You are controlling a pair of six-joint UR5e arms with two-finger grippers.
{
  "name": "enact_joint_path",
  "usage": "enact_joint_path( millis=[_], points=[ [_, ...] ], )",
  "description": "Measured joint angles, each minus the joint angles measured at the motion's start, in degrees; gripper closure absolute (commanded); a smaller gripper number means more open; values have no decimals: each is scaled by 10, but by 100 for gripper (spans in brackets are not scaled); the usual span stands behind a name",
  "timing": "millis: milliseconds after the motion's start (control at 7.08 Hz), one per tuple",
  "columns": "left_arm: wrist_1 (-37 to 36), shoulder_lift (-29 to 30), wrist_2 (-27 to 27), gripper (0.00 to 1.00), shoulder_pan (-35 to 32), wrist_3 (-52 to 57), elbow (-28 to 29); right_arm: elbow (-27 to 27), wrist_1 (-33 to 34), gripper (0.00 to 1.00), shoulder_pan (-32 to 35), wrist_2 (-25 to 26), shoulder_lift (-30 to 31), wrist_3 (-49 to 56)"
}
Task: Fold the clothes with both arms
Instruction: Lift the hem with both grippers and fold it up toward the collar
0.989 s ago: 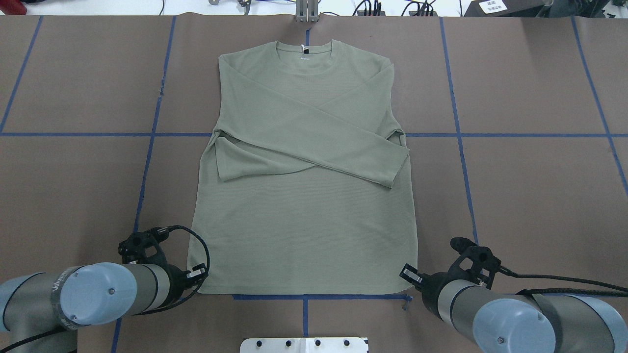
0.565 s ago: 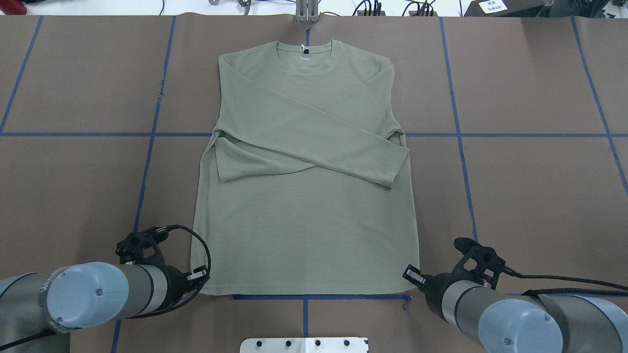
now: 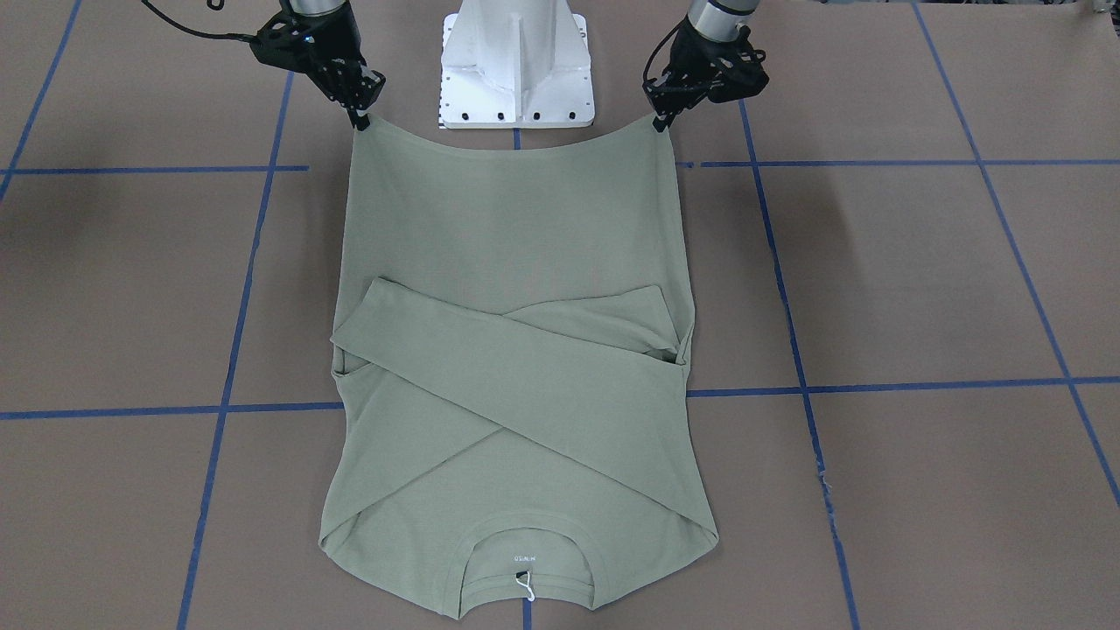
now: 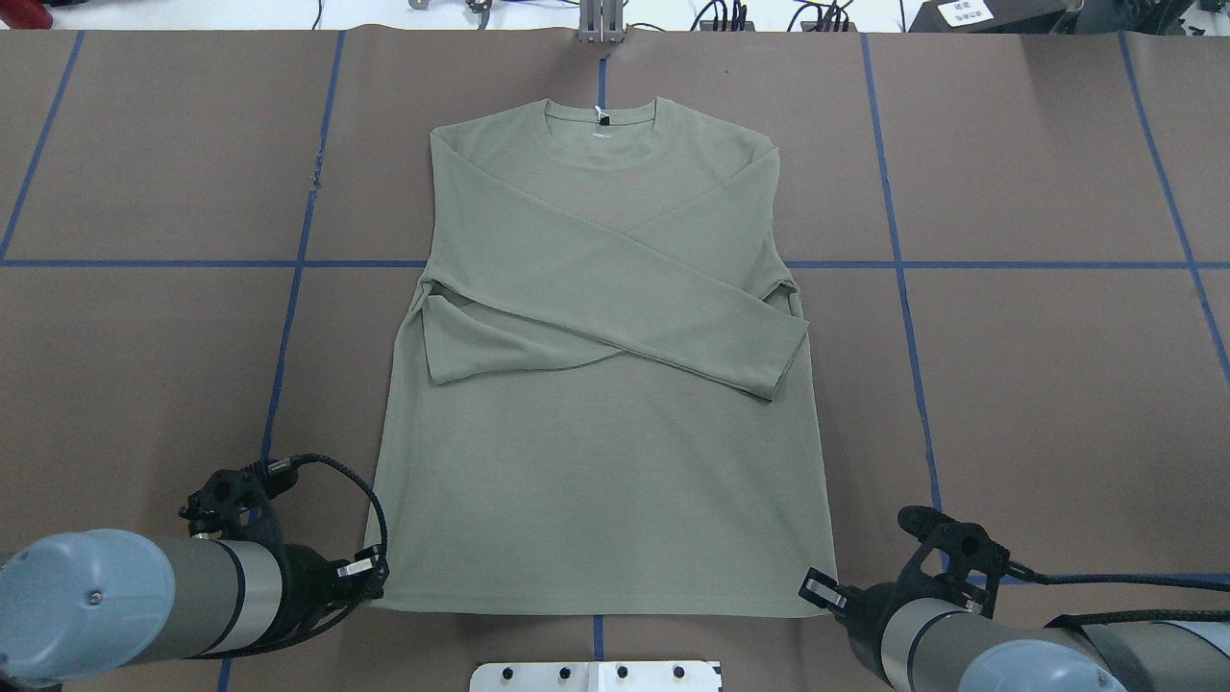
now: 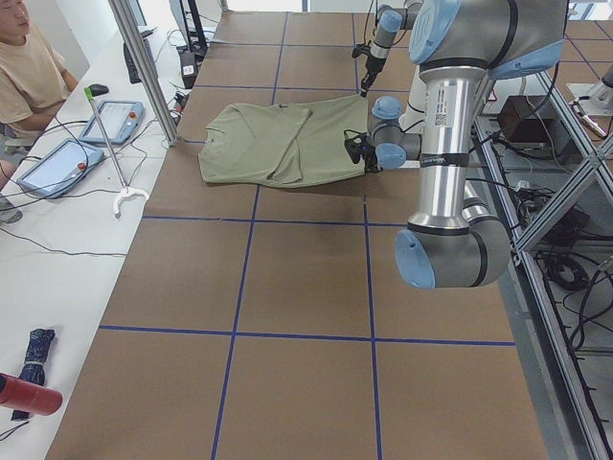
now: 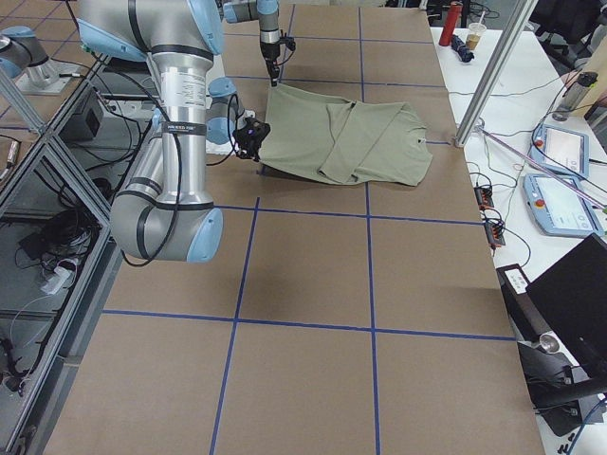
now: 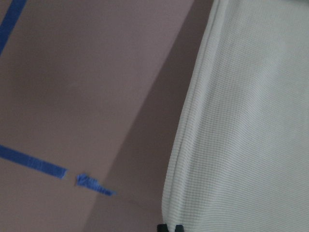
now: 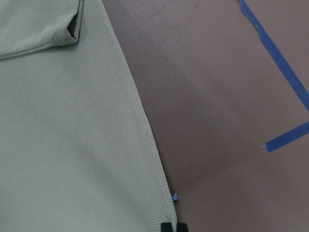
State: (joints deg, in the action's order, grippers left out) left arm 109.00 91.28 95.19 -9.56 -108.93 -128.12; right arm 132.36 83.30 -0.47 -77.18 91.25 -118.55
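Note:
The sage-green shirt [image 4: 596, 461] lies front up on the brown table, collar away from me, both sleeves crossed over its chest. My left gripper [image 4: 375, 580] is shut on the left corner of the bottom hem. My right gripper [image 4: 815, 588] is shut on the right hem corner. In the front-facing view the shirt's [image 3: 507, 227] hem hangs in a shallow curve, raised off the table between the left gripper [image 3: 658, 122] and the right gripper [image 3: 359, 121]. The left wrist view shows one side edge of the shirt running to its fingertips; the right wrist view shows the same [image 8: 145, 130] of the other side edge.
The white metal base [image 3: 516, 61] stands between the two arms, just behind the lifted hem. Blue tape lines [image 4: 288, 327] grid the brown table. An operator [image 5: 29, 67] and tablets [image 5: 110, 120] are along the far side, with a slanted pole [image 5: 144, 72].
Both grippers have drawn back toward the robot's base with the hem corners. The whole shirt has slid a little toward the robot, and its collar has moved away from the far edge.

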Motion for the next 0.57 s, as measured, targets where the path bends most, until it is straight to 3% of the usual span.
enact_joint_path(
  millis=[565],
  points=[
    [0, -6, 5, 100, 20, -30, -62, 60, 3, 100, 0, 1, 26, -16]
  ],
)
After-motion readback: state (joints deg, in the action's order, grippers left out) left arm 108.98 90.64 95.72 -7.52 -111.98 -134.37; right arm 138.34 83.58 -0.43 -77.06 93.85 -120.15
